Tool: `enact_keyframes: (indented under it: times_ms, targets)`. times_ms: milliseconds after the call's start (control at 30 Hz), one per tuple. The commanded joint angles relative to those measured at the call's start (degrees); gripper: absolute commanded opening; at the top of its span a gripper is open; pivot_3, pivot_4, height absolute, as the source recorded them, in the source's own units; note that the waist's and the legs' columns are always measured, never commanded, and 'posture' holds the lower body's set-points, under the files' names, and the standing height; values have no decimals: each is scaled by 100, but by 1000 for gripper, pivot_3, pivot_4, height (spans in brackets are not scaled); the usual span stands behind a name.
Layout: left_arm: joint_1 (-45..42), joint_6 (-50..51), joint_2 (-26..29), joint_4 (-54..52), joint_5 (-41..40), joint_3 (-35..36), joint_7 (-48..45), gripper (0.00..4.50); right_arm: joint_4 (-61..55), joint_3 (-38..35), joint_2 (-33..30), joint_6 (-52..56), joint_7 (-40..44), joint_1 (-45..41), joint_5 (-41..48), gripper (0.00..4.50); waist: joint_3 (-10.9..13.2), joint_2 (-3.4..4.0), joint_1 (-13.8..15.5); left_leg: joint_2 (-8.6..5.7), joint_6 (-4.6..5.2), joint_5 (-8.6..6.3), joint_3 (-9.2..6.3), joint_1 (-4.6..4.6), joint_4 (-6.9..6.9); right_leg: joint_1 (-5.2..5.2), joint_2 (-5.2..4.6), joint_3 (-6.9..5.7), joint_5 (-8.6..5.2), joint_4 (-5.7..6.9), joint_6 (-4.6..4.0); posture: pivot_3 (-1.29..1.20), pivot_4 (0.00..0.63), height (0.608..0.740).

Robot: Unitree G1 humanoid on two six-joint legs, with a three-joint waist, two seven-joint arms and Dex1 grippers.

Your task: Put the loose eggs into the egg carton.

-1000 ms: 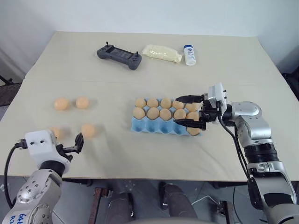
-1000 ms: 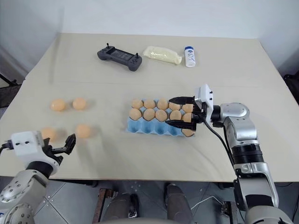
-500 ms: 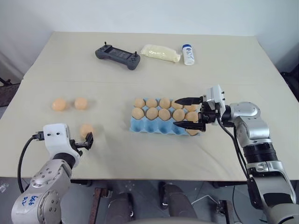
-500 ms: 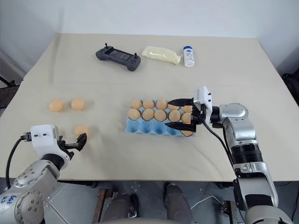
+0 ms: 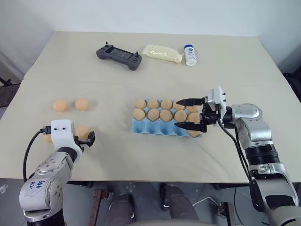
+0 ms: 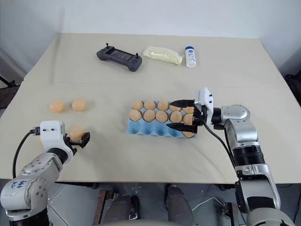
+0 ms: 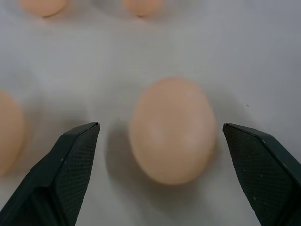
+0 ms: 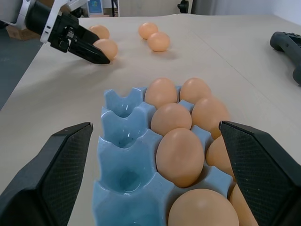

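Tabletop [image 5: 155, 155]: one loose egg [image 7: 172, 129] lies between the wide-open left gripper's [image 7: 160, 176] fingers, untouched.

Beige table [image 5: 155, 70], seam running across it nr the far half. At far side, 3 items in a row, none touching: dark grey controller [image 5: 119, 56] w/ two small sticks, pale yellow plastic bag [image 5: 162, 53] lying flat, white bottle [image 5: 190, 55] w/ blue cap, on its side just beside bag.
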Motion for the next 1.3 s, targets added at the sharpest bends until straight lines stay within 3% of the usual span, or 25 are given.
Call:
enact_keyframes:
  times_ms: [33,133,333,400,533,833,967,1300]
  targets:
    - [-84,-297,90,132,145,-39,-159,4475,-156,-105,-54,-21,-32,-37,51,4500,0,0,-9,0,0,0,1,1,-1,0,0,1,0,-2,0,0,150,740]
    - [-115,-458,69,194,205,-97,-236,3918,-155,-108,-59,-27,-51,-34,43,4500,0,0,-5,1,-2,-1,2,1,-5,0,1,0,0,-4,1,0,150,740]
    - [-137,-518,66,214,280,-137,-297,1898,-186,-122,-88,-24,-89,18,35,4500,0,0,-2,2,-3,-2,1,0,-11,-1,0,-1,0,-8,0,0,150,740]
    - [-153,-639,101,166,314,-144,-347,1649,-204,-135,-101,-30,-89,44,48,4500,0,0,-3,2,-3,-2,2,0,-11,-1,1,-1,0,-9,1,0,150,740]
    - [-396,-1139,93,8,139,-153,-671,1610,-236,-218,-132,-66,-61,90,116,4500,0,0,5,2,-3,-2,1,0,-12,-1,1,-3,0,-9,0,0,150,740]
    - [-1205,-1951,584,401,-5,-1210,-1995,1610,-846,-489,-387,-37,-44,685,349,4500,0,0,122,0,-6,-4,6,-1,-15,-1,4,-3,1,-20,2,0,150,740]
    - [-1667,-2192,457,812,-376,-1480,-2667,1610,-1212,-667,-594,-6,-111,1113,411,4500,1,2,146,0,-6,-4,7,-2,-17,-1,9,-4,1,-23,2,0,150,740]
    - [-2645,-2635,207,1759,-429,-2398,-3626,1610,-1563,-1126,-905,-34,-491,1957,397,4500,1,2,144,-11,6,-1,11,0,-9,2,28,2,5,-19,10,0,150,740]
